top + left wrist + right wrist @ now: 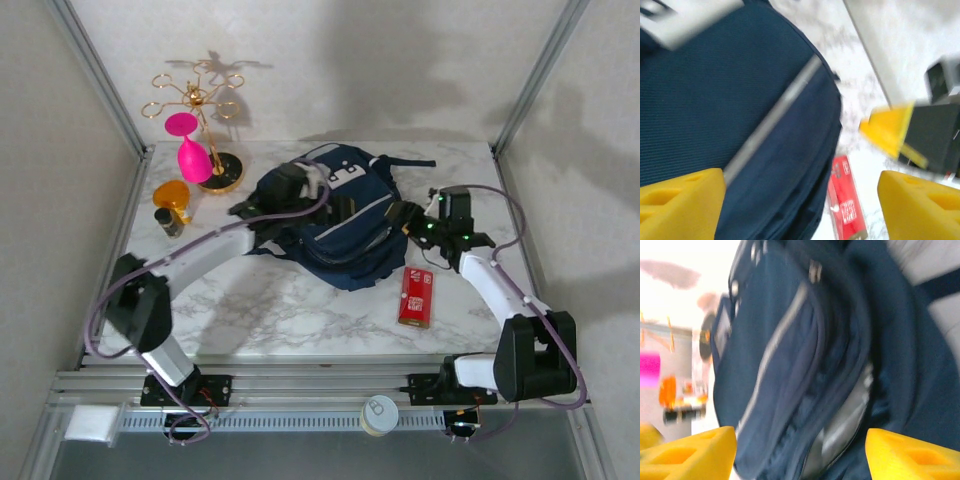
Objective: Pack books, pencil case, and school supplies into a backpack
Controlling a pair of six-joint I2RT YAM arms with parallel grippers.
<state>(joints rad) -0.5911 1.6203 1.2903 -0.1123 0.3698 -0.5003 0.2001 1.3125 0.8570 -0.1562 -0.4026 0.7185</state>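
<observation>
Backpack [345,225], navy with pale grey trim, lies in the middle of the top view on the marble table [270,310]. The left gripper [303,186] sits over its upper left part. The right gripper [407,220] is at its right edge. From this height I cannot tell how either one stands. The red pack [416,297] of school supplies lies flat just below and right of the backpack, apart from it. At the left of the frame are a gold rack [205,110] carrying a pink object [190,150], an orange object [170,192] and a small dark bottle [170,222].

In the left wrist view, the two yellow fingers [682,202] sit in the bottom corners, spread wide and released. Blue fabric covers the left and centre, and the red pack lies at bottom centre. A blurred yellow finger of the right gripper shows at the right.

In the right wrist view, this gripper's yellow fingers [690,452] are also wide apart and released. The backpack lies across the frame beyond them. The pink object, orange object and dark bottle appear blurred at the left edge.
</observation>
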